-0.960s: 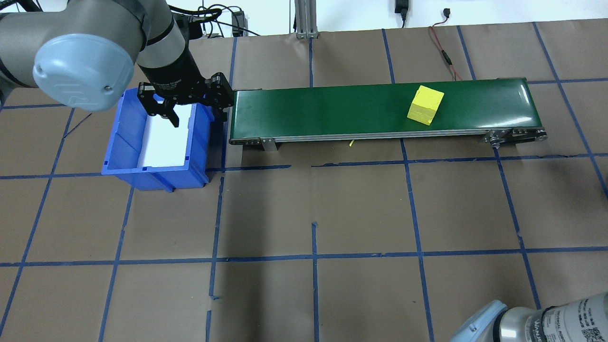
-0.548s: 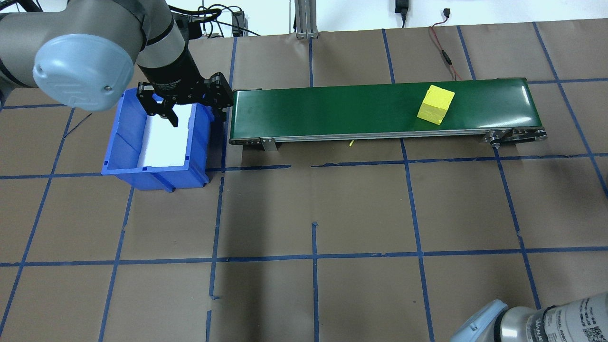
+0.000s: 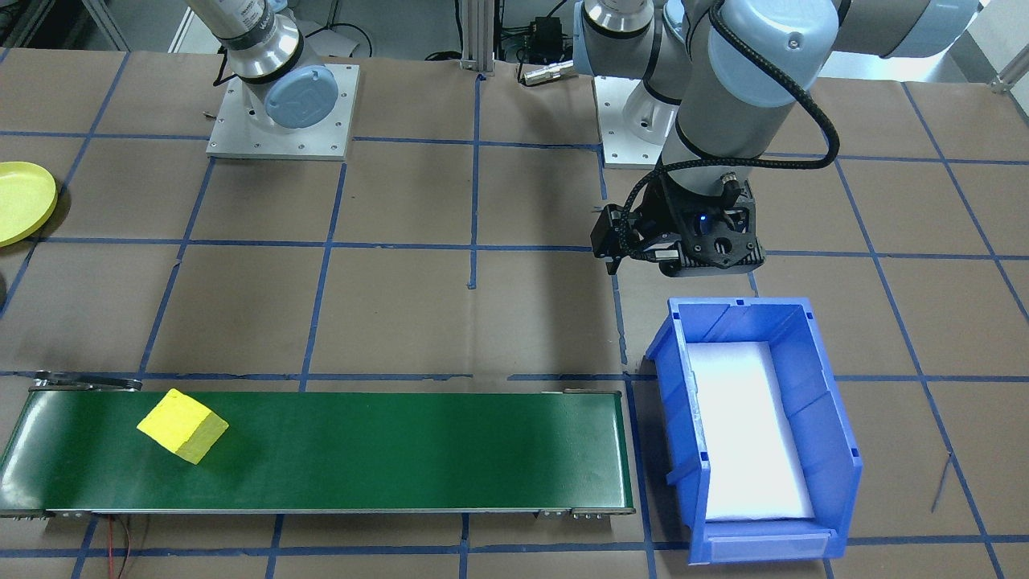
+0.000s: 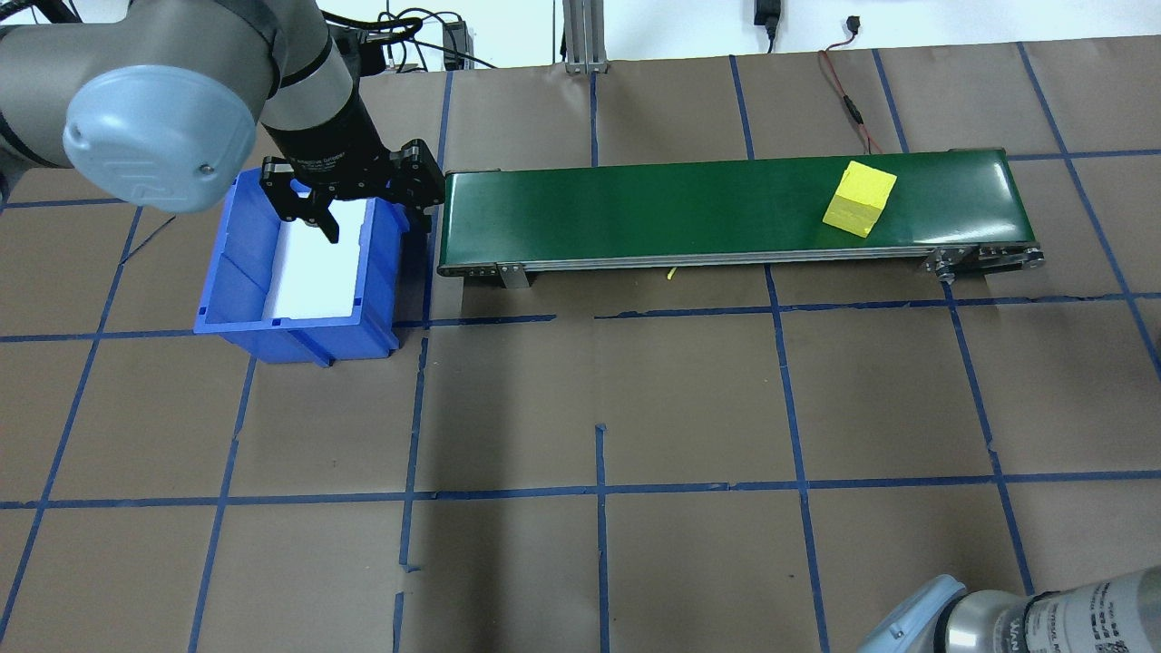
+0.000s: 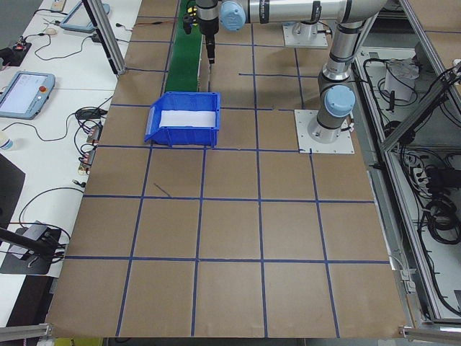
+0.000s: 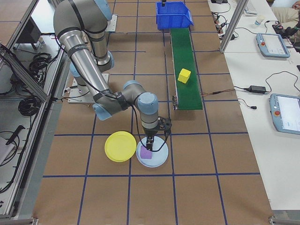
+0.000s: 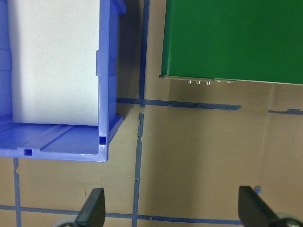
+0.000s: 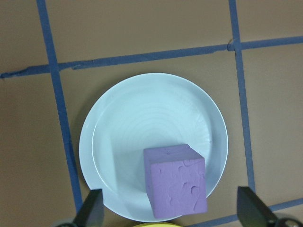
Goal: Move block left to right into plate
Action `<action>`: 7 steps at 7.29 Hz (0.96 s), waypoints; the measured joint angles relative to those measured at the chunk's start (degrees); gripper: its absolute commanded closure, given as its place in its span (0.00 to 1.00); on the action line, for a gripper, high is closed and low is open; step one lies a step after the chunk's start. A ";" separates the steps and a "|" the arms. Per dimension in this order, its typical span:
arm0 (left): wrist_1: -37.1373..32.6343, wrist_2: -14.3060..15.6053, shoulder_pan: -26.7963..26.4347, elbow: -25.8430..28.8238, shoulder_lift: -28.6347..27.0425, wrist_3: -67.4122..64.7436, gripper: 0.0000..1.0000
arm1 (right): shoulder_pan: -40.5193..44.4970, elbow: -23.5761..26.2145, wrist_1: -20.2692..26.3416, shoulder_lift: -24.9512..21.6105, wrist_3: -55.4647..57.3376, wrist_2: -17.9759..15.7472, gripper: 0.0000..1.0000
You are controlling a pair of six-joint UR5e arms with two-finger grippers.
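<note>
A yellow block (image 4: 859, 199) (image 3: 182, 425) (image 6: 184, 75) lies on the green conveyor belt (image 4: 635, 209) (image 3: 362, 450), near its right end. The yellow plate (image 6: 120, 146) (image 3: 20, 201) rests on the table, touching a light blue plate (image 6: 157, 159) (image 8: 142, 118) that holds a purple block (image 8: 176, 182). Above that purple block my right gripper (image 8: 171, 213) (image 6: 150, 140) hangs open and empty. My left gripper (image 4: 372, 218) (image 7: 173, 213) is open and empty over the gap between the blue bin (image 4: 245, 272) (image 7: 106, 94) and the belt's left end.
The blue bin (image 3: 828, 434) has a white foam liner and nothing else inside. Brown paper with blue tape lines covers the table. A red cable (image 4: 848, 100) runs behind the belt. My right arm's elbow (image 4: 998, 617) shows at the bottom right.
The yellow block has travelled to the right along the belt, closer to its right end. The left arm and gripper have barely moved.
</note>
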 measured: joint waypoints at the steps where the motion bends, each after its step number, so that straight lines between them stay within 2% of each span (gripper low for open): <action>1: -0.04 0.07 -0.01 -0.05 0.00 0.00 0.00 | 4.38 -0.86 1.30 -1.11 2.63 0.13 0.01; 4: -0.26 0.15 -0.53 -0.48 -0.01 -1.22 0.00 | 16.23 -5.06 8.80 -1.36 13.25 1.52 0.02; 7: 0.16 0.08 -1.10 -0.57 0.07 -2.96 0.00 | 25.02 -6.46 12.55 -0.91 22.98 2.13 0.02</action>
